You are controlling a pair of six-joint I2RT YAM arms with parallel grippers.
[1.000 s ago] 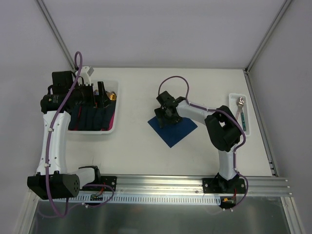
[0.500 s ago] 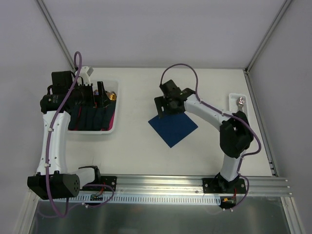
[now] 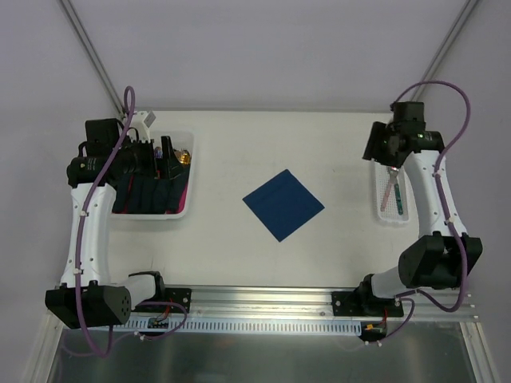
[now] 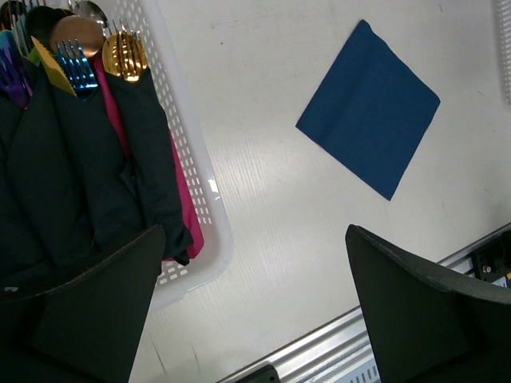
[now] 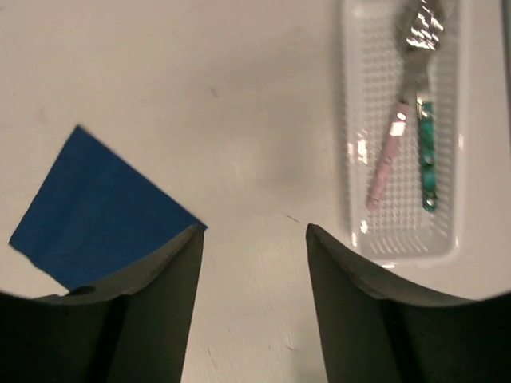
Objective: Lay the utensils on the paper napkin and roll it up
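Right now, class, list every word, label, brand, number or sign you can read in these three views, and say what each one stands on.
No text can be read in any view.
The paper napkin is plain blue.
The utensils, their white tray and the basket show no markings.
The orange tag by the right arm's base is too small to tell whether it bears print.

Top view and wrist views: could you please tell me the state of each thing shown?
Napkin: flat on table, bare.
Utensils: lying in tray, ungripped.
Rolls: packed in basket.
Left gripper: open, empty.
Right gripper: open, empty.
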